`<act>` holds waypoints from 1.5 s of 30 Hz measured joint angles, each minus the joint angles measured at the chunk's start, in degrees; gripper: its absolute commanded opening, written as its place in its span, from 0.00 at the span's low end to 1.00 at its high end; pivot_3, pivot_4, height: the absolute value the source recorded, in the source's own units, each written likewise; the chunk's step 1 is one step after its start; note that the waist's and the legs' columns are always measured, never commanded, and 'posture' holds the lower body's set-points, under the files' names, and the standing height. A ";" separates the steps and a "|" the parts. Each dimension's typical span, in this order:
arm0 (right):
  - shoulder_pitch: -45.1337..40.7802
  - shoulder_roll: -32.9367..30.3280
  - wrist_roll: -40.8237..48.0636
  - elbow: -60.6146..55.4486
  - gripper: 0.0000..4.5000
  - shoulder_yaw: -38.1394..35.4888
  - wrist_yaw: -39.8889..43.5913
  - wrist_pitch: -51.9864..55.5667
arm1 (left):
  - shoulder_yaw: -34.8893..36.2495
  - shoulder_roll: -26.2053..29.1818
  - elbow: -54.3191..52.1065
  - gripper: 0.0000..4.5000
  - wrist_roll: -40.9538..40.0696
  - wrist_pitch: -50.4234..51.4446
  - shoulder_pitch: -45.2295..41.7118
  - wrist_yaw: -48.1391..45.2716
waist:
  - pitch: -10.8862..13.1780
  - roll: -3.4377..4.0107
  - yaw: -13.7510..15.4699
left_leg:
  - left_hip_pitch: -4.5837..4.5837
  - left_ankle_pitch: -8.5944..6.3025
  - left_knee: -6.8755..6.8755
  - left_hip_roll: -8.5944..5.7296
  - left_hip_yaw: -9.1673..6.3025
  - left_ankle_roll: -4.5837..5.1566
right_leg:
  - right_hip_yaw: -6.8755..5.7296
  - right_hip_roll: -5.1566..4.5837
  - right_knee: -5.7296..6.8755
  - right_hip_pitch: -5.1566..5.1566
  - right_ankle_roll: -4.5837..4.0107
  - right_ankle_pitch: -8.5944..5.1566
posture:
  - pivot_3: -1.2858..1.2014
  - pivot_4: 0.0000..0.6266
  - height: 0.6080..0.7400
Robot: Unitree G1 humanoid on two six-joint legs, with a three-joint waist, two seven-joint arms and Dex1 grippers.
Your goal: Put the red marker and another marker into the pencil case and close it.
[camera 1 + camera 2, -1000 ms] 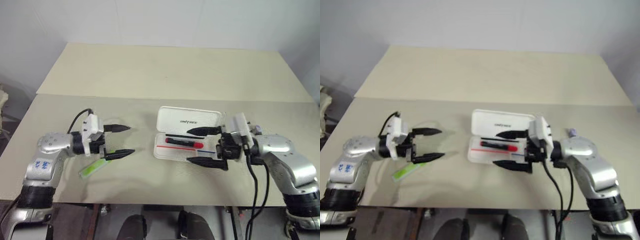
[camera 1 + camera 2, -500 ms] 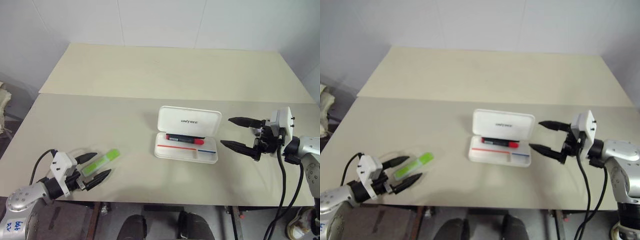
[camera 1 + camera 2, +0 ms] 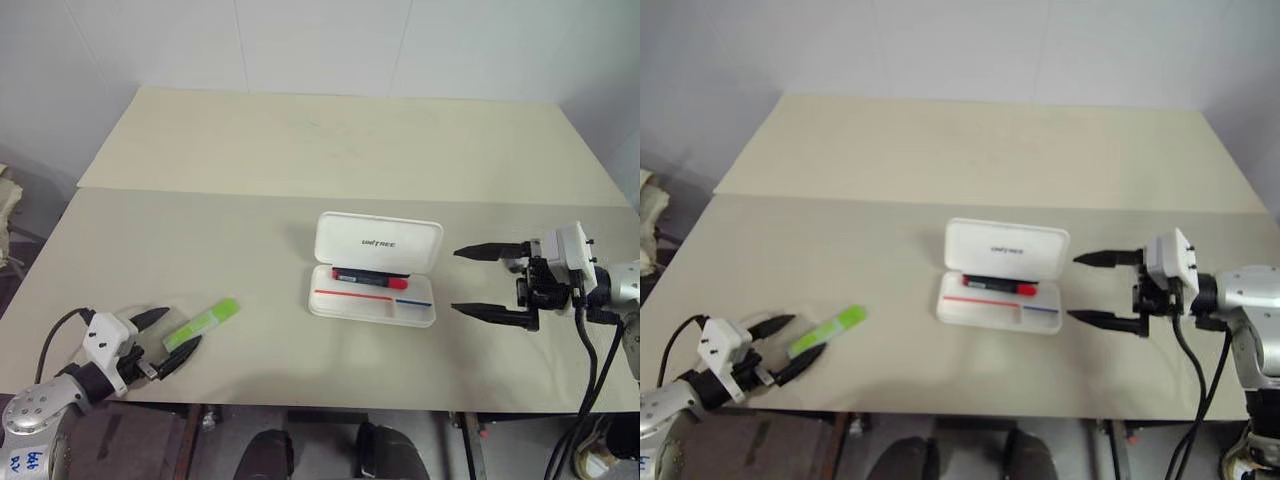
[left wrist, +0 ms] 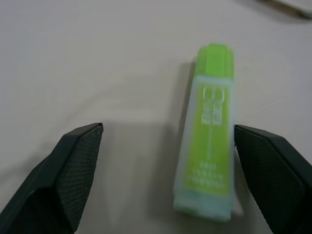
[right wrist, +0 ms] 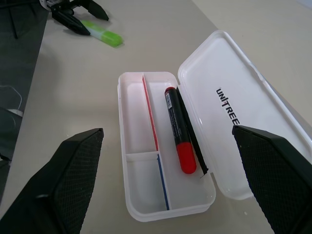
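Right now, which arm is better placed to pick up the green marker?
The left. Its open pincer already straddles the green marker near the table's front edge. The right pincer, also open, hangs beside the pencil case, far from it.

The white plastic pencil case (image 5: 146, 146) has dark letters and a red-and-blue line. The short red marker (image 5: 178, 129) has a black end. The flat highlighter marker (image 4: 209, 131) is light green.
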 measured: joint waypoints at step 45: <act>14.10 0.05 -0.44 -8.18 1.00 -2.86 -7.29 -2.24 | -28.76 -0.02 4.30 0.25 2.03 1.54 -41.53 -21.96 | -0.19 0.25 0.01 | -0.02 0.08 0.01 -0.04 0.10 -0.02 | -0.10 0.04 -0.07 0.00 -0.16 0.17 | 0.52 0.24 1.00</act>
